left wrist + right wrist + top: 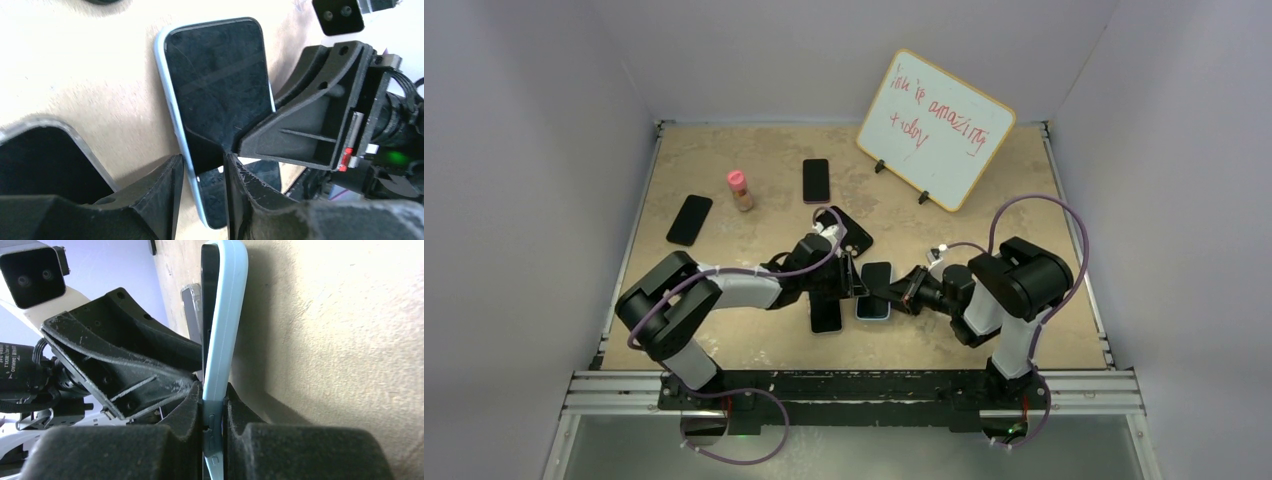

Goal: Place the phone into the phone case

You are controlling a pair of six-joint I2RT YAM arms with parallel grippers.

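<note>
A black phone [215, 80] sits in a light blue case [227, 315] between the two arms in the top view [874, 292]. My right gripper [214, 395] is shut on the case's edge, one finger on the screen and one on the case back, and holds it close to the table. It also shows in the top view [902, 293]. My left gripper [202, 162] has its jaws apart, straddling the opposite long edge [170, 100] of the case. Its right finger [240, 195] lies over the screen. In the top view the left gripper [849, 280] is just left of the phone.
A dark phone [826, 315] lies just left of the held one and another [852, 230] lies behind my left gripper. Two more phones [689, 220] [816, 180], a small pink-capped bottle [741, 190] and a whiteboard [936, 130] stand farther back.
</note>
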